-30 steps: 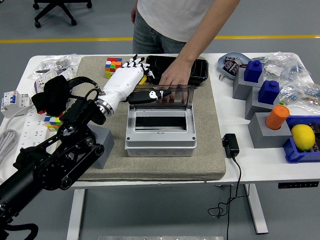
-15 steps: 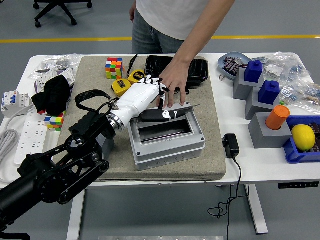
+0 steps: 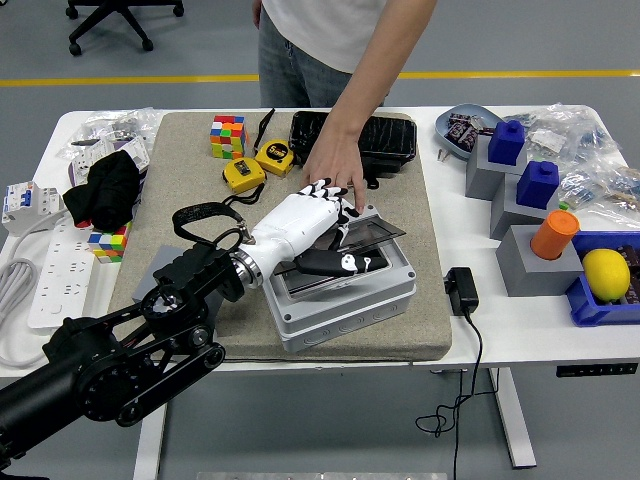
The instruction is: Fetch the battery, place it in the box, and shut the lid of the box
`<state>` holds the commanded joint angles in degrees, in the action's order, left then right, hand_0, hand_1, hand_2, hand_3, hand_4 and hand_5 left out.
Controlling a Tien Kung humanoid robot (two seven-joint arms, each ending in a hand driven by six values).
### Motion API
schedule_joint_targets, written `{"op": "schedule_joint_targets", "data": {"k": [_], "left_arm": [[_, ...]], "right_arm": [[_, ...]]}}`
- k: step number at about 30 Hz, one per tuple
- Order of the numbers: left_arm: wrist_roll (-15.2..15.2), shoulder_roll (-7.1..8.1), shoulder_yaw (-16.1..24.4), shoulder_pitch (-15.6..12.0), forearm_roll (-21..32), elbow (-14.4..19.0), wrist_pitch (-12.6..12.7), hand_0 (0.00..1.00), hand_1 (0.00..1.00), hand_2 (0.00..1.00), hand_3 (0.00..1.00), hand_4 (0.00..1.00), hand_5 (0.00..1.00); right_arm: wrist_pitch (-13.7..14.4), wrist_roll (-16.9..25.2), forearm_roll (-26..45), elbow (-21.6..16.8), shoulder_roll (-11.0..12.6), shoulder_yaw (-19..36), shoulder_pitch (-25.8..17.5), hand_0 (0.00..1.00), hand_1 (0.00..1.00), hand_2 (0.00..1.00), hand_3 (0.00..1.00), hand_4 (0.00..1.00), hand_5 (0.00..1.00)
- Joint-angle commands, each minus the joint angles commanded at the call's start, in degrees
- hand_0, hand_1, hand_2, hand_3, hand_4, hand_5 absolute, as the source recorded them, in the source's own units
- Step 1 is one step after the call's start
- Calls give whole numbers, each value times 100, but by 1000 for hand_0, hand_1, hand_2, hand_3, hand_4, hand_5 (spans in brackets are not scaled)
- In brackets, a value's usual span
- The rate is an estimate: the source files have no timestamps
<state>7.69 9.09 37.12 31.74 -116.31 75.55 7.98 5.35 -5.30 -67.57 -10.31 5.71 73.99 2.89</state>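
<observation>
The grey box point(image 3: 345, 305) sits skewed on the tan mat point(image 3: 195, 215), its dark see-through lid point(image 3: 375, 232) lowered almost flat over the opening. My left hand point(image 3: 322, 213), white with black fingertips, lies stretched flat on the lid and grasps nothing. A black piece with white marks point(image 3: 340, 263) rests on the lid under the palm; it belongs to the hand. A person's hand point(image 3: 333, 163) reaches from the far side, its fingers touching the box's far edge next to my fingertips. No battery shows; the box's inside is hidden.
Behind the box are a black tray point(image 3: 385, 135), two yellow tape measures point(image 3: 243, 174) and a colour cube point(image 3: 227, 135). A black adapter point(image 3: 461, 290) with cable lies right of the mat. Grey stands with blue blocks point(image 3: 505, 145), an orange cylinder point(image 3: 555, 233) and a lemon point(image 3: 605, 273) fill the right.
The lid has gone from upright to almost flat. The box has slid nearer and turned, and my left hand has moved right and nearer with it. The person's hand has stayed at the box's far edge.
</observation>
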Motion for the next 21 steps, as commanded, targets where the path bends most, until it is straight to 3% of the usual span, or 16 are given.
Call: {"op": "schedule_joint_targets", "data": {"k": [21], "left_arm": [[29, 6, -111, -25, -65, 54, -21, 998, 947, 773, 199, 998, 998]], "right_arm": [[0, -5, -42, 0, -13, 47, -23, 776, 710, 710, 751, 998, 998]]}}
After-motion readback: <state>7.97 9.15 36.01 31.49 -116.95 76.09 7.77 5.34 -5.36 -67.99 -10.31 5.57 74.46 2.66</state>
